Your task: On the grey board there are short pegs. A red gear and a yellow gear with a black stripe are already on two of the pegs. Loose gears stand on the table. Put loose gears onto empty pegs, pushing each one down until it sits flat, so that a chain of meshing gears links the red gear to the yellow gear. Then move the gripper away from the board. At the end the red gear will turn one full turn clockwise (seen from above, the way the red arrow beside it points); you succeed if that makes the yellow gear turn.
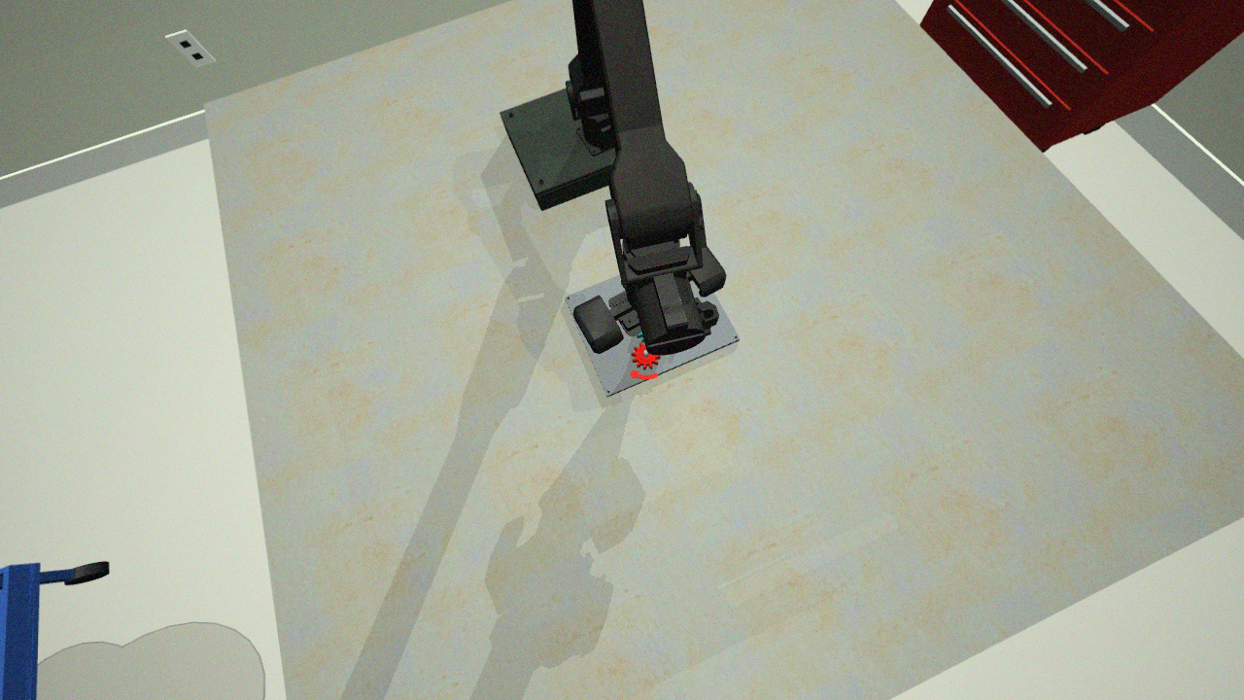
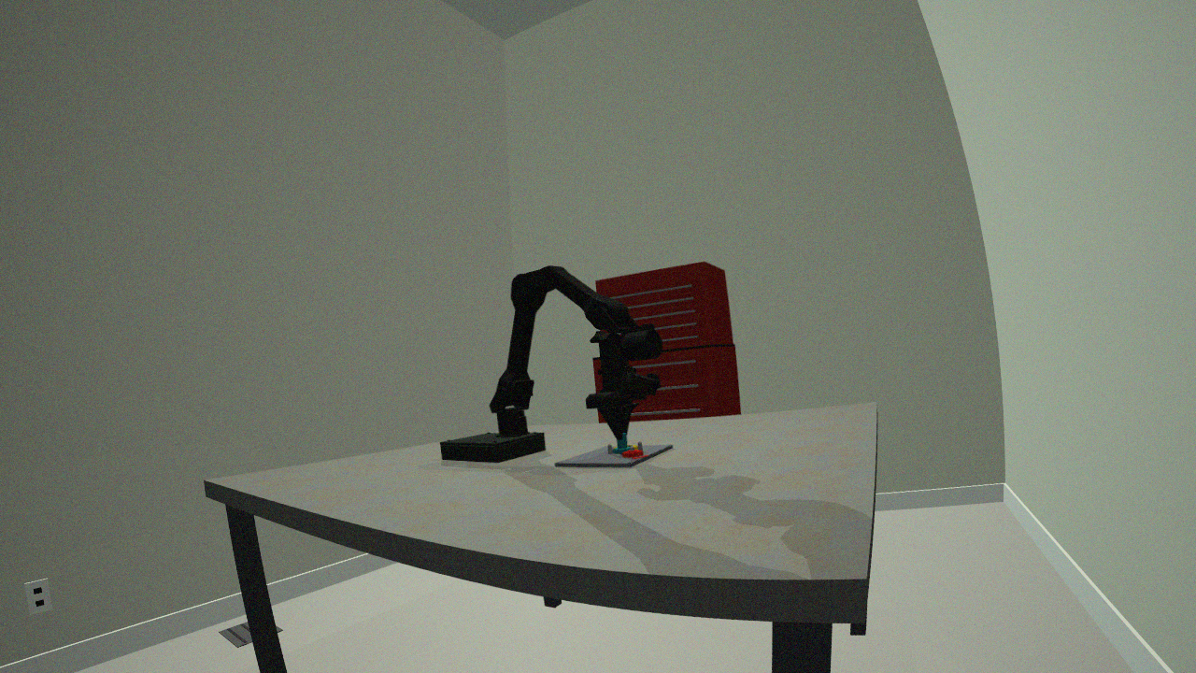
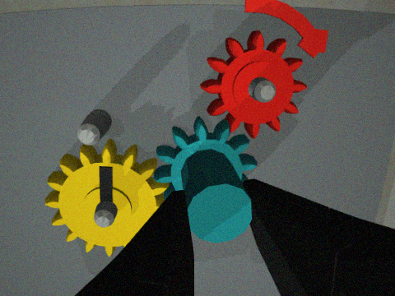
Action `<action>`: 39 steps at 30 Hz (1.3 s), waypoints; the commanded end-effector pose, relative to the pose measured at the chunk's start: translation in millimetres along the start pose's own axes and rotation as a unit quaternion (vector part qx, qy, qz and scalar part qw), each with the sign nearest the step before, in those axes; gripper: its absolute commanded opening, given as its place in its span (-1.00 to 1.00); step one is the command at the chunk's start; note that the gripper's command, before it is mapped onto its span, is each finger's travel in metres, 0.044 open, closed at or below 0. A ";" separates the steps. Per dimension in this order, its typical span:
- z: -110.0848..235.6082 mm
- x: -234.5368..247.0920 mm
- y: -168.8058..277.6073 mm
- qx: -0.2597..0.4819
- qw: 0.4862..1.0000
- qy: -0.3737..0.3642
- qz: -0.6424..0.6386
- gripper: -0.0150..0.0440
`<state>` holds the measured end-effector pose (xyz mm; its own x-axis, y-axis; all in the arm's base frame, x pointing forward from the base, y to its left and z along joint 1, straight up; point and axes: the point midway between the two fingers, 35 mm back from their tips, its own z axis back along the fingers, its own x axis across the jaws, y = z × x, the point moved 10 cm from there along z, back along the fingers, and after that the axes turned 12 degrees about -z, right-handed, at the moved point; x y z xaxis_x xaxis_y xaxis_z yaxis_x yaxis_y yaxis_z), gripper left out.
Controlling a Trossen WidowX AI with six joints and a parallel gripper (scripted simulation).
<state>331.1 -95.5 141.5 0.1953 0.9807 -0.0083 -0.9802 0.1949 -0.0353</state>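
Note:
My gripper (image 2: 621,438) (image 3: 214,197) is shut on the upright knob of the teal gear (image 1: 639,335) (image 3: 220,214), low over the grey board (image 1: 608,369) (image 2: 585,465) (image 3: 49,62). The teal gear's teeth are close against the red gear (image 1: 639,358) (image 2: 633,453) (image 3: 239,94) and the yellow gear (image 3: 82,197) with the black stripe. In the wrist view it is at the lower left of the red gear and right of the yellow one. Its peg is hidden, and I cannot tell whether it sits flat. One bare peg (image 3: 88,135) stands above the yellow gear.
The red arrow (image 1: 643,376) (image 3: 288,18) lies on the board beside the red gear. The arm's dark base (image 1: 556,152) (image 2: 491,449) stands on the table behind the board. A red cabinet (image 1: 1087,60) (image 2: 669,335) stands beyond the table. No loose gear shows on the visible table.

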 end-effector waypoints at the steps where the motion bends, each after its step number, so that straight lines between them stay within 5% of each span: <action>1: -1.4 -0.4 0.4 0.000 0.998 0.000 -0.061 -0.49; 11: -2.8 -0.2 -0.7 0.000 0.996 0.000 -0.086 -0.49; 27: -4.1 -0.8 0.1 0.000 0.993 0.000 0.116 -0.49; 32: -2.7 -0.6 0.0 0.000 0.996 0.000 0.090 -0.05; 39: 12.3 -0.4 -1.0 0.000 0.999 0.000 0.049 -0.02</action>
<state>329.9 -95.7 140.4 0.0642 0.9979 -0.0092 -0.9978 0.0640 -0.0195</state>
